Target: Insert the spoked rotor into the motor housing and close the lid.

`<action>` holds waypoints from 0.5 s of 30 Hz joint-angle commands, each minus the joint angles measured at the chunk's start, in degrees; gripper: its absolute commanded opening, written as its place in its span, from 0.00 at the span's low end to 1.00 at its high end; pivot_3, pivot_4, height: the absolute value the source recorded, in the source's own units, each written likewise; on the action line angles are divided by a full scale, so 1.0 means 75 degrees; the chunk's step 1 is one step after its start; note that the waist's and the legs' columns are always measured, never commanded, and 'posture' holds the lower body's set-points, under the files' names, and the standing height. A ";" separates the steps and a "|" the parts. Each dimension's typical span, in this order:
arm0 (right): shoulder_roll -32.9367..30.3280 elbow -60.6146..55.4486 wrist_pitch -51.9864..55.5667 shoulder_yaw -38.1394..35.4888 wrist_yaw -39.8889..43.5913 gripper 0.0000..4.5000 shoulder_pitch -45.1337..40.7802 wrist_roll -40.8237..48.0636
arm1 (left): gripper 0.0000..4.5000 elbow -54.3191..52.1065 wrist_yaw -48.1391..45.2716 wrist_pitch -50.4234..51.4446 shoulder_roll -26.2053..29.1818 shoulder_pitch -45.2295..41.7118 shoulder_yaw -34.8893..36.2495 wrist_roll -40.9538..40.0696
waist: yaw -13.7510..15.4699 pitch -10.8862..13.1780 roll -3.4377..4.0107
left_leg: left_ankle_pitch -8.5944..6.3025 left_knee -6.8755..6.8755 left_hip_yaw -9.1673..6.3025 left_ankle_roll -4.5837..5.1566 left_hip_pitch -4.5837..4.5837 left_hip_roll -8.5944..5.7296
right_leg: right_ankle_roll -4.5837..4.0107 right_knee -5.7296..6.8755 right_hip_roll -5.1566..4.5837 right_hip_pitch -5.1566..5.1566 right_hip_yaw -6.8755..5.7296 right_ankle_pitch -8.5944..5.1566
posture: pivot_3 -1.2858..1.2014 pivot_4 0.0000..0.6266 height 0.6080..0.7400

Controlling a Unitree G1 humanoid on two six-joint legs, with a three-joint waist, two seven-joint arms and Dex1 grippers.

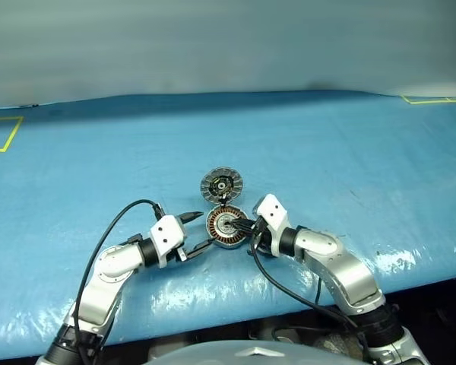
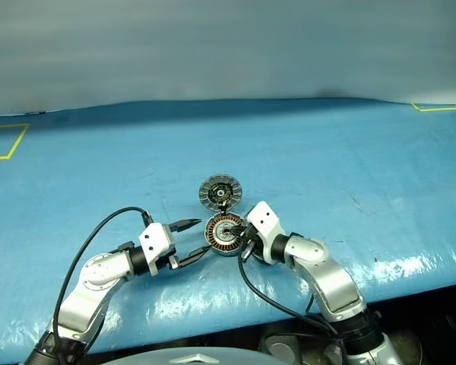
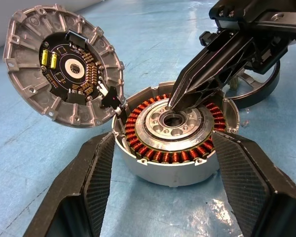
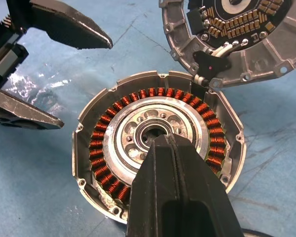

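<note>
Motor housing [image 4: 158,148]: seated flat on the blue-covered table [image 1: 349,152], near its front edge, open side up. Ring of copper windings [image 3: 153,150] visible around a silver centre with a round bore.

Lid [image 3: 64,64]: open, just beyond the housing, joined to the housing rim at a small black hinge-like piece [image 4: 209,64]. Inner face turned up and toward the robot, showing a dark circuit board with two yellow components [image 3: 49,60] and a ribbed silver-grey rim.

Spoked rotor: silver centre of the housing shows round holes and a central bore; cannot tell from these views whether this is the rotor already seated.

Left claw [image 1: 191,232]: spread wide, level with the table, pointing at the housing from the left. Fingers [image 3: 89,187] are both left of the housing, tips just short of its wall.

Right claw [image 4: 172,143]: pressed together, nothing pinched between the tips. Tips angled down from the right onto the silver centre of the housing, at the edge of the central bore, touching or just above it.

Black cable [image 1: 110,228]: looped above the left forearm. Second black cable [image 2: 254,293]: hanging below the right wrist, across the table's front edge.

Yellow tape marks [image 1: 4,137]: on the table surface at the far left and far right, well apart from the parts.
</note>
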 commanded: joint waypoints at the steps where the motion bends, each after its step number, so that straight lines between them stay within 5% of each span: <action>1: 0.0165 -0.0763 -0.0240 -0.0696 -0.0104 0.01 0.0056 0.0594 | 0.74 -0.0074 0.0053 -0.0215 -0.0053 -0.0061 -0.0020 0.0024 | -0.0002 0.0004 0.0005 | 0.0001 0.0000 0.0001 -0.0001 -0.0015 -0.0002 | 0.0000 0.0001 0.0000 -0.0011 0.0003 0.0002 | 0.52 0.24 1.00; 4: -0.0299 -0.1568 -0.0125 -0.1157 -0.0098 0.01 0.0034 0.0672 | 0.74 -0.0092 -0.0038 -0.0205 -0.0042 -0.0063 -0.0043 -0.0053 | 0.0002 0.0011 0.0017 | 0.0003 0.0002 0.0003 -0.0004 -0.0059 -0.0006 | 0.0003 -0.0002 -0.0001 -0.0051 0.0004 0.0014 | 0.52 0.24 1.00; 10: -0.2625 -0.1949 0.0621 -0.1540 0.0508 0.01 0.0024 0.0324 | 0.74 -0.0108 -0.0172 -0.0155 -0.0269 -0.0239 0.0048 -0.0624 | 0.0064 0.0016 0.0015 | -0.0004 0.0003 0.0003 0.0008 -0.0066 -0.0013 | -0.0001 -0.0018 -0.0010 -0.0047 -0.0006 0.0009 | 0.52 0.24 1.00; 15: -0.3831 -0.1859 0.0312 -0.0977 0.1181 0.28 -0.0160 -0.0186 | 0.74 0.0035 -0.0377 -0.0323 -0.0174 -0.0268 -0.0151 -0.0462 | 0.0054 0.0018 0.0014 | -0.0004 0.0000 0.0003 0.0007 -0.0064 -0.0005 | -0.0008 -0.0013 0.0003 -0.0050 -0.0008 0.0003 | 0.52 0.24 1.00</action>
